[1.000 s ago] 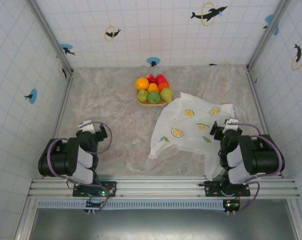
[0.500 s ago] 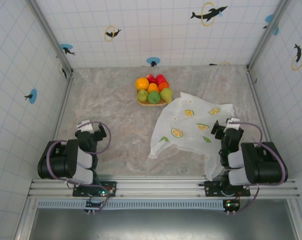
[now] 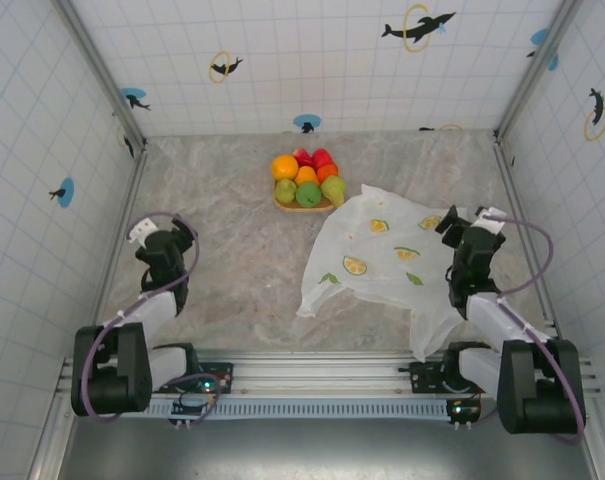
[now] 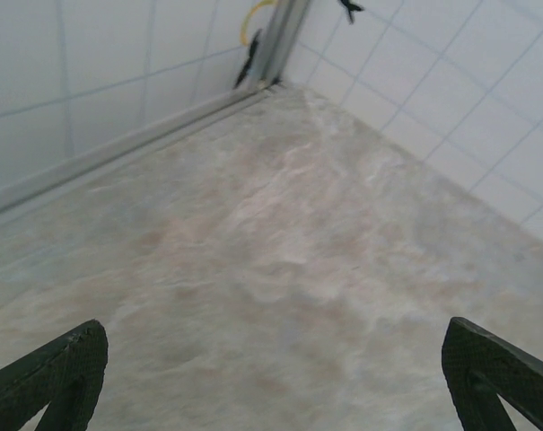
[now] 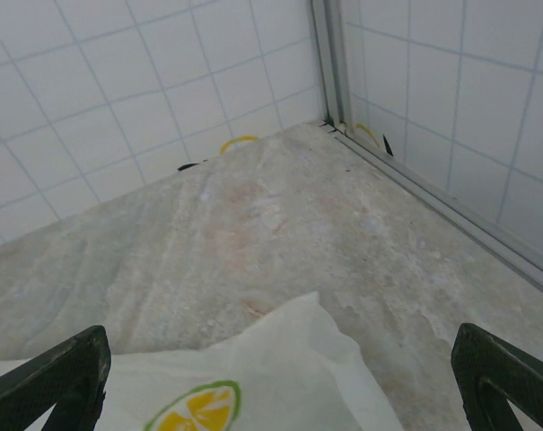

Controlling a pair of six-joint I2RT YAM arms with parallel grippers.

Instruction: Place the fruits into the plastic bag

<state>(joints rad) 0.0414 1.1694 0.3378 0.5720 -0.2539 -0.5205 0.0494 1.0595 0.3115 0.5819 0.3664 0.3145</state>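
The fruits [image 3: 307, 178] lie in a small heap in a squarish basket [image 3: 282, 206] at the far middle of the table [image 3: 222, 250]: orange and red ones behind, green and yellow-green ones in front. They lean on each other, so I judge the basket is there to stop them from rolling. The heap is nearly round and has no clear long axis or direction. The plastic bag [image 3: 382, 262] lies flat and crumpled just to the right of the basket, its far corner just beside the rim. Its longest stretch seems to run from this far corner down toward the near rail at the base of the right arm. Where its mouth and handles point I cannot tell, because the folds hide them. Nothing is in the bag yet, so I think the task is at its beginning and the mouth must be found and opened first. The right gripper [image 5: 280, 382] hangs over the right edge of the bag with its fingers [image 5: 60, 377] spread wide and empty, and a lemon print lies between them. The left gripper [image 4: 273, 382] is over bare table on the left side, well apart from the fruits and the bag, with its fingers [image 4: 65, 373] also spread wide and holding nothing.
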